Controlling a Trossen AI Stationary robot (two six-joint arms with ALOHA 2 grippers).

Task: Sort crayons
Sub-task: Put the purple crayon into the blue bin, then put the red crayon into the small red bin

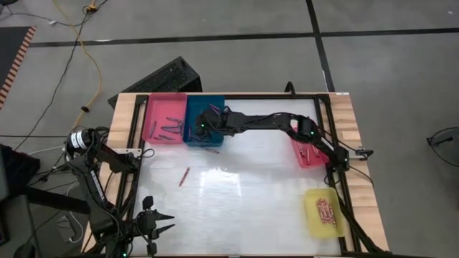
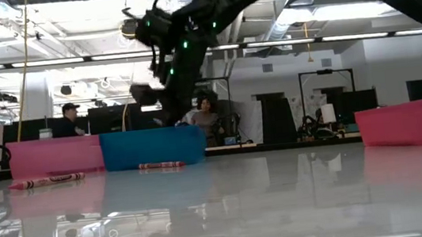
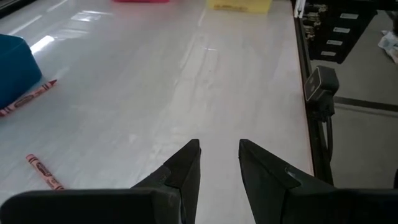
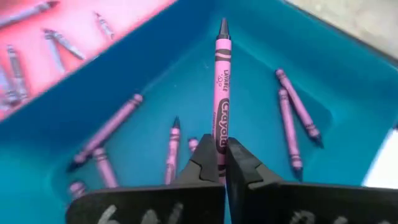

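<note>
Nearest, at the bench's front edge, the left hand waits with fingers partly apart, holding nothing. Farther in, two loose crayons lie on the bench. Beyond, the right hand hangs over the blue tray, pinched shut on a pink crayon whose long axis points straight out from the fingers, over other pink crayons inside

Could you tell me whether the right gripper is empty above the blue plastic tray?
No, the right gripper is shut on a pink crayon above the blue plastic tray.
</note>
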